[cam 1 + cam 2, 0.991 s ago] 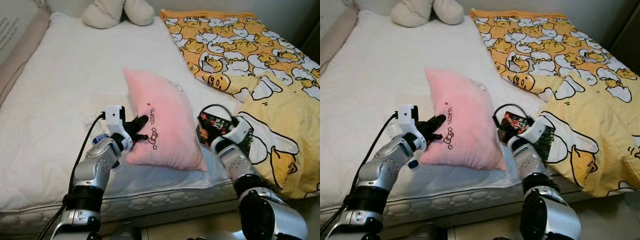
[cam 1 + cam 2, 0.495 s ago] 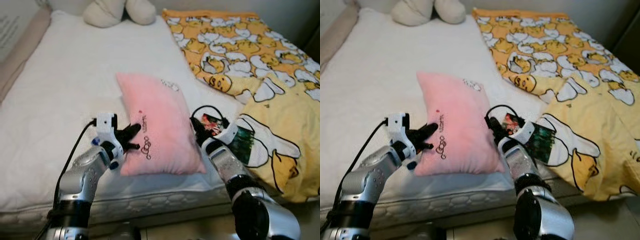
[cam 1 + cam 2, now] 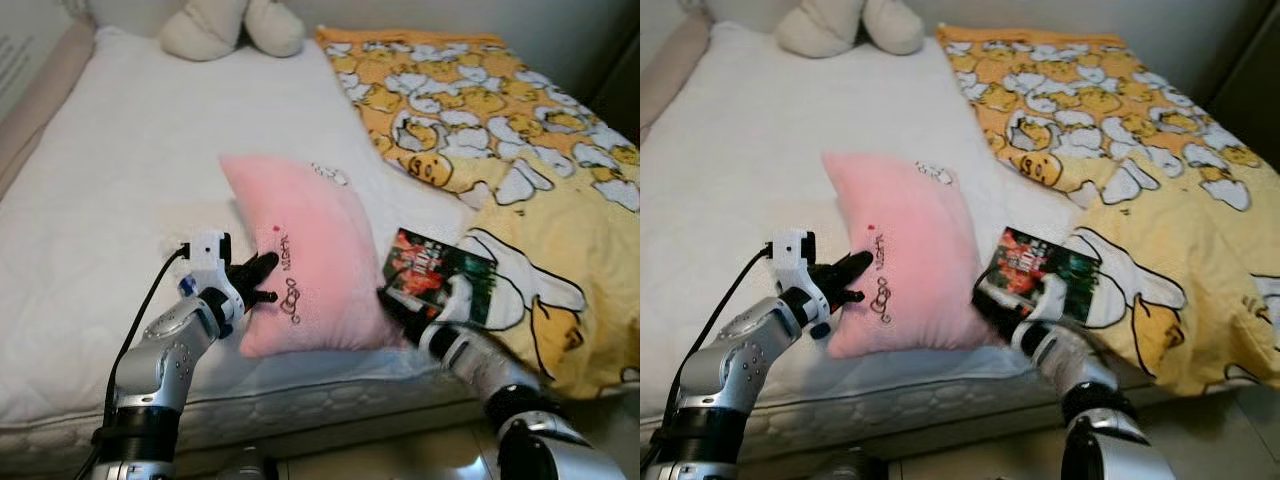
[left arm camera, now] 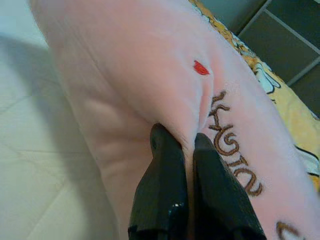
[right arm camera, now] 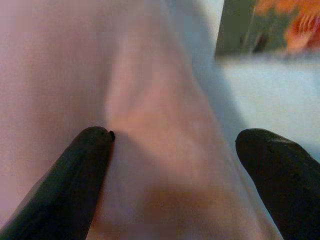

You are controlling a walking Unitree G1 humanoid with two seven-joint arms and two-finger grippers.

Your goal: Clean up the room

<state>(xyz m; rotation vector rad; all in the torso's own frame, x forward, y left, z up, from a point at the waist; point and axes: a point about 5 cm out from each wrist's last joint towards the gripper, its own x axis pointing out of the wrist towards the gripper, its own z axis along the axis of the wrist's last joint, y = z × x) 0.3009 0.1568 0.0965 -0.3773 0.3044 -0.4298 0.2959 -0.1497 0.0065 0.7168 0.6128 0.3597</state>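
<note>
A white bed (image 3: pixel 120 190) fills most of the scene, its mattress edge running along the near side. A yellow blanket (image 3: pixel 520 150) printed with cartoon figures covers the bed's right part and hangs over the edge. A cream stuffed toy (image 3: pixel 232 25) sits at the far end of the bed.

A pink pillow (image 3: pixel 305 255) with brown lettering lies near the front edge of the mattress, between the two arms. Just right of it, a dark book (image 3: pixel 435 275) with a colourful cover rests partly on the blanket.

The left gripper (image 4: pixel 184 145) is at the pillow's left side, its two black fingers pinched almost together on a fold of the pink fabric. The right gripper (image 5: pixel 175 150) is at the pillow's lower right corner, with its fingers (image 5: pixel 75 175) spread wide; one finger touches the pink fabric and nothing is clamped between them.
</note>
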